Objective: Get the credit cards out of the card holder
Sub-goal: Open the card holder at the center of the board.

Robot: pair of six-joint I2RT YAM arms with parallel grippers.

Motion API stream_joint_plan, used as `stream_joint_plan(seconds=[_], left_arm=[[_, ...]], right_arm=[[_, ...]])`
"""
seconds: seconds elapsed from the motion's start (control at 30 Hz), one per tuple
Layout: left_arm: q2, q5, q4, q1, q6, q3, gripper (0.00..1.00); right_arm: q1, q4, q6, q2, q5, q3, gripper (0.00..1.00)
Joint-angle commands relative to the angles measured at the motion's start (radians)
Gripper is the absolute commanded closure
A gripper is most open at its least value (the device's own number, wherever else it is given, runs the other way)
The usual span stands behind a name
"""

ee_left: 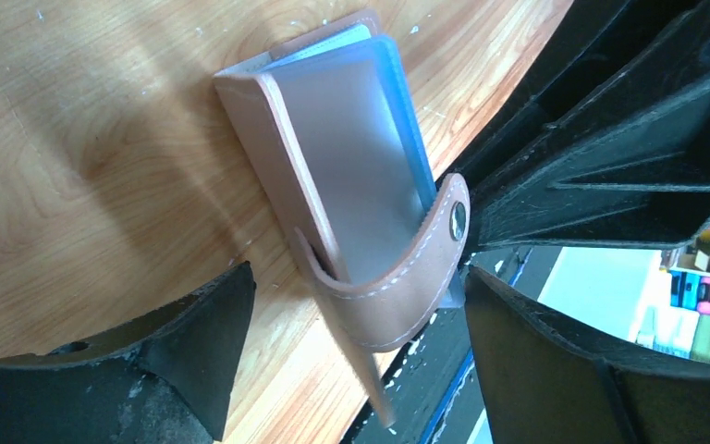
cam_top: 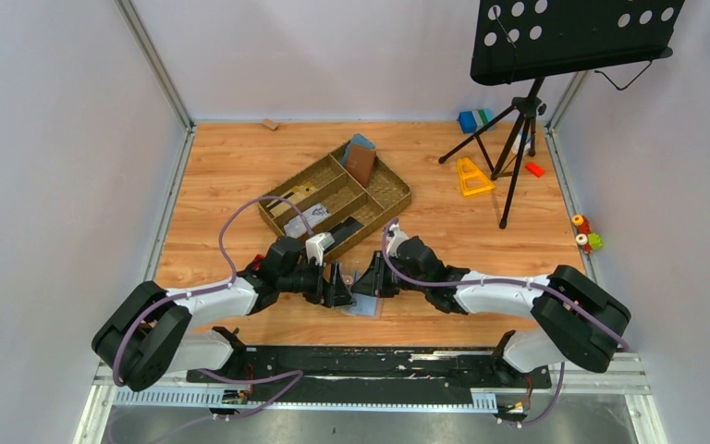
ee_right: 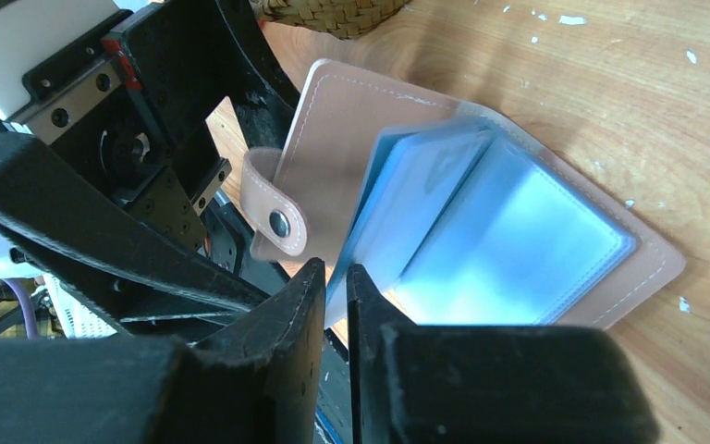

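Note:
The card holder lies open on the wooden table near its front edge, between my two grippers. It is tan outside, with blue-grey plastic sleeves fanned upward and a tan tab with a snap. My left gripper stands open, its fingers on either side of the curled tab and touching nothing. My right gripper has its jaws a thin gap apart, at the edge of one blue sleeve. I cannot make out separate credit cards inside the sleeves.
A woven divided tray stands behind the grippers, holding a dark brown wallet and small items. A music stand's tripod, a yellow triangle and small toys sit at the right. The table's front edge runs just below the holder.

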Motion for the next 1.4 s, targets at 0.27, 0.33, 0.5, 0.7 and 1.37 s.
stream_joint_plan(seconds=[0.27,0.33,0.5,0.7,1.37], left_arm=[[0.032,0.019,-0.007,0.005,0.002,0.004,0.08],[0.039,0.031,0.011,0.005,-0.006,0.001,0.1],[0.068,0.055,0.044,0.007,-0.025,-0.005,0.12],[0.065,0.071,0.037,0.023,-0.02,-0.011,0.03],[0.111,0.048,0.076,0.064,-0.047,-0.057,0.16]], right_arm=[[0.011,0.01,0.008,0.012,0.023,0.045,0.7],[0.011,0.006,0.008,0.007,0.03,0.042,0.67],[0.011,0.011,0.008,0.011,0.026,0.048,0.64],[0.011,-0.009,0.0,0.029,0.024,0.068,0.66],[0.011,-0.004,0.011,0.033,0.024,0.06,0.64]])
